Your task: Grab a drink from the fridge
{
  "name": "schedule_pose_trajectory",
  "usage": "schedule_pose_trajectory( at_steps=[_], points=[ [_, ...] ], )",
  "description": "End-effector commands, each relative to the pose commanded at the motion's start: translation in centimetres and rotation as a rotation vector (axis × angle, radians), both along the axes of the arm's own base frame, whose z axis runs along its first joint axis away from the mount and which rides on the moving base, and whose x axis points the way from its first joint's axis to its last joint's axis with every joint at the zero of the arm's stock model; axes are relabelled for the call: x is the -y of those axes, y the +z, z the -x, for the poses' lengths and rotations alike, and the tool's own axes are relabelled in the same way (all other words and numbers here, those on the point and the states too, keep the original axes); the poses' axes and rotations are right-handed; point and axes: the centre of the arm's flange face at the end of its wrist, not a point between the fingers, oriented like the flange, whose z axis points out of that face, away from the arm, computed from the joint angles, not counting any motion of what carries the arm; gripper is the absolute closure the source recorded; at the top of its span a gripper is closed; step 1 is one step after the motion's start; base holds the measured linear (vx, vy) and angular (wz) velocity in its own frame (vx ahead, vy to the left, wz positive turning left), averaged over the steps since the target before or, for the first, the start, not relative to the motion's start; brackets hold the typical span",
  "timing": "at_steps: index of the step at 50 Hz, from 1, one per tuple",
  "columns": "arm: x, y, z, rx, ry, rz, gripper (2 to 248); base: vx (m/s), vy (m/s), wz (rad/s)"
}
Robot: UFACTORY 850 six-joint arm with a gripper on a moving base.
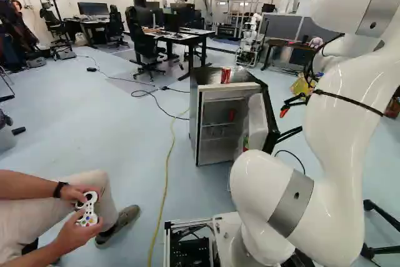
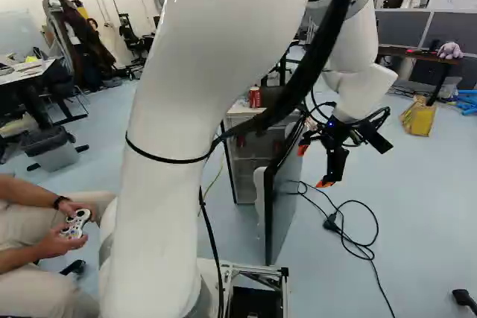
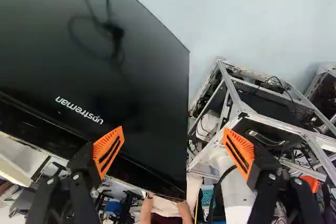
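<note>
Your gripper (image 2: 314, 167): fingers apart, beside the open black fridge door (image 2: 287, 202).
Red can (image 1: 225, 75): upright atop the mini fridge (image 1: 209, 78).
Fridge interior: a small red item (image 1: 232, 115), unclear to you.

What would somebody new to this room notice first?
Probably the big white arm, looming at the right of the left base view. Then the small fridge ahead of it, its door open, a red can on top. The tool's bright orange pads also catch the eye, spread apart in the wrist view.
</note>
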Motion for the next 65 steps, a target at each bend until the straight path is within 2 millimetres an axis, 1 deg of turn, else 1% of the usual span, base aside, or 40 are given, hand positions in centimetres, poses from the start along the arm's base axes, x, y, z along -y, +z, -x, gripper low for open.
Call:
schedule_pose_trajectory(
  at_steps=[28,65],
  points=[
    [-5.2,-0.3,-1.2,-0.022,0.082,-0.025,3,0.0,0.0,0.0],
    [-10.4,-0.6,-2.7,-0.04,0.176,-0.04,3,0.0,0.0,0.0]
  ],
)
